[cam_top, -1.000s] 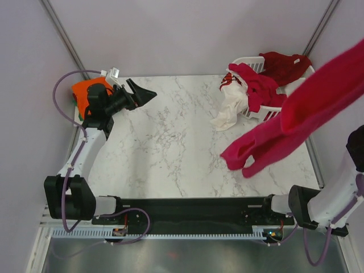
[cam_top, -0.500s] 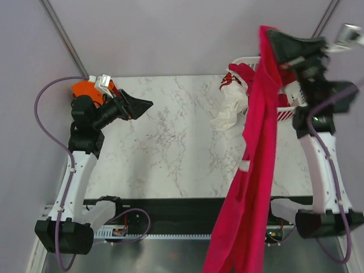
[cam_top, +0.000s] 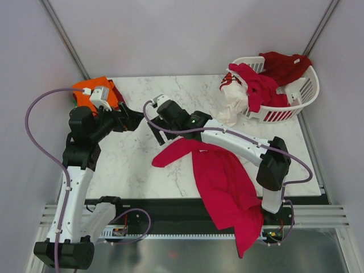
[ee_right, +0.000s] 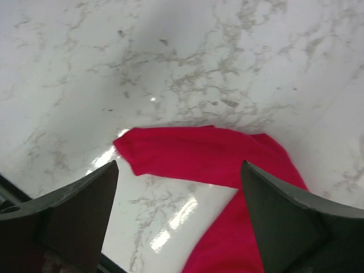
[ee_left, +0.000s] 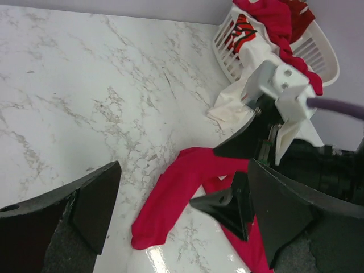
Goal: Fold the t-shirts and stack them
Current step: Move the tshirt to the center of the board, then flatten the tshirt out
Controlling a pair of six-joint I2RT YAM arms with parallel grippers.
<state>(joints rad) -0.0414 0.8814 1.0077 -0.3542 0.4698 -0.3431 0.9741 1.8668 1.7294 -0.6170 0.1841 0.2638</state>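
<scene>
A plain magenta-red t-shirt [cam_top: 222, 182] lies crumpled on the marble table [cam_top: 170, 91], one sleeve pointing left and its lower part hanging over the near edge. My right gripper [cam_top: 159, 132] hovers just above that sleeve, open, with nothing between its fingers; the right wrist view shows the sleeve [ee_right: 199, 156] below the gripper [ee_right: 182, 219]. My left gripper [cam_top: 132, 118] is open and empty a little to the left, facing the shirt [ee_left: 170, 199]. An orange t-shirt [cam_top: 85, 94] lies at the back left corner.
A white slatted basket [cam_top: 310, 85] stands at the back right with dark red t-shirts [cam_top: 284, 61] in it and a white, red-patterned t-shirt [cam_top: 230, 108] spilling over its rim onto the table. The right arm stretches diagonally across the table.
The right arm has swung the magenta shirt down from high in the air onto the table and its jaws have opened, letting go. The left gripper has shifted slightly.
</scene>
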